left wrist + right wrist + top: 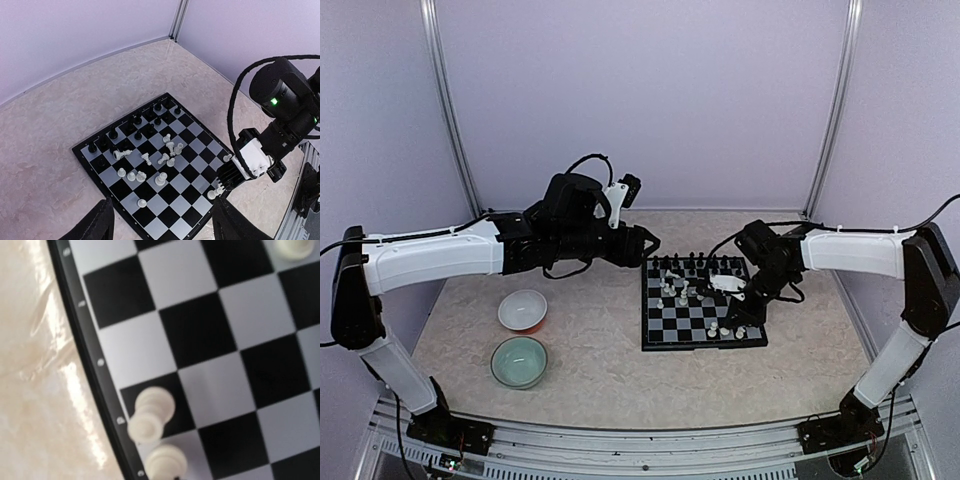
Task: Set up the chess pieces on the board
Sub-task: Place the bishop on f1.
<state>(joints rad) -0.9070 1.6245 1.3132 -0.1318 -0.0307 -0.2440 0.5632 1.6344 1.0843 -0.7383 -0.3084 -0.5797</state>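
The board (705, 342) lies right of centre, with black chess pieces (695, 262) along its far rows and white pieces (675, 290) scattered mid-board, one toppled (120, 154). My right gripper (740, 320) is low over the board's near right corner. It is shut, with a white piece (165, 462) right at its tip; another white piece (150, 415) stands beside it near the rim (100, 362). In the left wrist view the right gripper (225, 186) touches that corner piece (216, 192). My left gripper (645, 245) hovers open off the board's far left corner, holding nothing.
A white bowl (522, 309) and a pale green bowl (518, 360) sit left of the board on the beige table (600, 350). Walls and metal posts close in the back and sides.
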